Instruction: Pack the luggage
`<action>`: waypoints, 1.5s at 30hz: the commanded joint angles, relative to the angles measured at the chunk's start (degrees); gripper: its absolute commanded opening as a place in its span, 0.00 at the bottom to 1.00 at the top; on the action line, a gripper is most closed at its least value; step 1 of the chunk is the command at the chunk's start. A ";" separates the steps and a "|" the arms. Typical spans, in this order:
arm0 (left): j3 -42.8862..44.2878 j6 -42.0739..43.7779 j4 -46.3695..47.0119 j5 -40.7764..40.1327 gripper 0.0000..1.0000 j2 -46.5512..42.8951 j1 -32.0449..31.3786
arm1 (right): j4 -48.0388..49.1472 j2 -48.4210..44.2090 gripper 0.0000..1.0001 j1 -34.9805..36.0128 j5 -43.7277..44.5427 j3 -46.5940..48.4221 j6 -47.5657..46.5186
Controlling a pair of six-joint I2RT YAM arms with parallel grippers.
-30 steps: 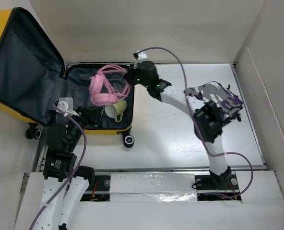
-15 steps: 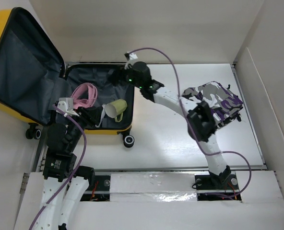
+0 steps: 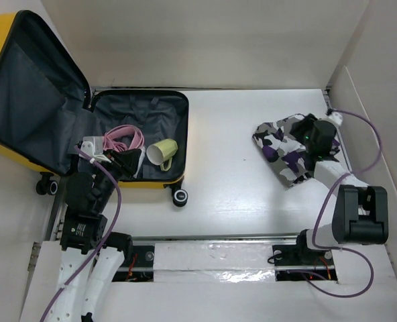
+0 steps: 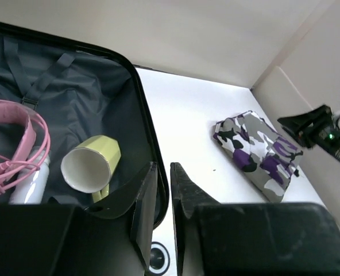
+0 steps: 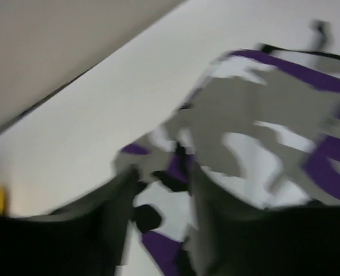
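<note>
The luggage (image 3: 151, 182), a yellow hard-shell suitcase with dark grey lining, lies open at the left with its lid (image 3: 31, 87) propped up. Inside lie pink headphones (image 3: 123, 138) and a yellow-green cup (image 3: 161, 153) on its side. In the left wrist view the headphones (image 4: 9, 144) rest partly on a white object (image 4: 26, 185). My left gripper (image 3: 133, 161) hovers over the suitcase's near side; its jaws (image 4: 163, 172) stand almost together with nothing between them. My right gripper (image 3: 312, 139) is open above a folded purple-grey camouflage cloth (image 3: 282, 147), and that wrist view is blurred (image 5: 164, 178).
A black suitcase wheel (image 3: 180, 196) sticks out at the case's near right corner. White walls enclose the table at the back and right (image 3: 373, 134). The right arm's cable (image 3: 359, 121) loops beside the cloth. Bare white tabletop (image 3: 225, 161) lies between suitcase and cloth.
The right gripper let go of the pink headphones into the suitcase, opened, and swung right to the camouflage cloth. The left gripper's jaws closed.
</note>
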 commanded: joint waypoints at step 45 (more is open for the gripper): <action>1.42 -0.09 1.83 -2.28 0.00 -0.85 -1.36 | 5.10 -2.09 0.60 -11.20 -11.60 -17.01 12.08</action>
